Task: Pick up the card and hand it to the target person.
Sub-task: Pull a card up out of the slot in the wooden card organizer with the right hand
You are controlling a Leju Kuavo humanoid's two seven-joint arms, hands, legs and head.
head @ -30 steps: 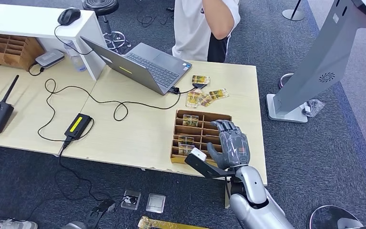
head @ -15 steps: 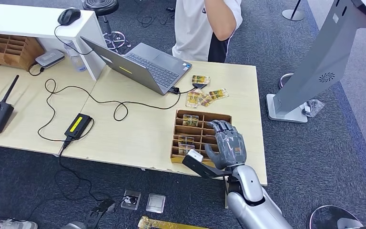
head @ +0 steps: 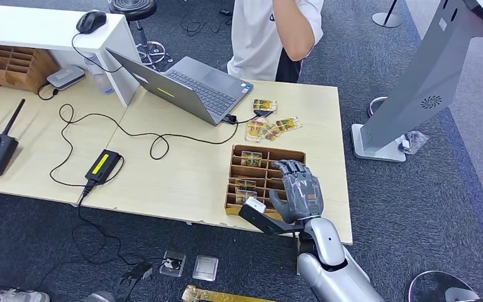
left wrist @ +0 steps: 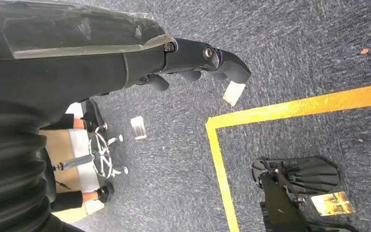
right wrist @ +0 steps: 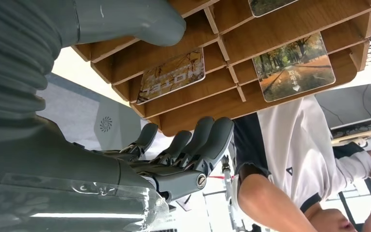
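The right robot hand (head: 299, 192) hovers over the wooden tray (head: 236, 151) at the bench's (head: 182, 170) near right corner, fingers (right wrist: 207, 140) loosely spread and holding nothing. It sits above the tray's right-hand slots, toward 3 o'clock of the tray's middle. The left robot hand (left wrist: 193, 58) hangs by the floor, fingers held out nearly straight with nothing in them.

Cards stand in several slots. In the head view one card (head: 251, 156) rests at the tray's 12 o'clock row, and two more (head: 245, 189) at about 8 o'clock of the tray, just beside the thumb. The right wrist view shows two cards standing tilted in their slots: a tree-picture card (right wrist: 293, 67) and a lettered card (right wrist: 171, 76).

To do the pick well, the hand probably should shift toward 9 o'clock so thumb and fingers bracket one card, not a slot wall. The cards stand tilted against the slot dividers and look thin, so thumb and fingertip can likely pinch an edge that is already raised. Press lightly; the tray looks light and could slide on the bench. Loose cards (head: 270, 128) lie at 12 o'clock beyond the tray, near the laptop (head: 192, 85).

The person (head: 270, 38) sits at the bench's far edge, at 12 o'clock, so the handover reach goes forward over the tray.
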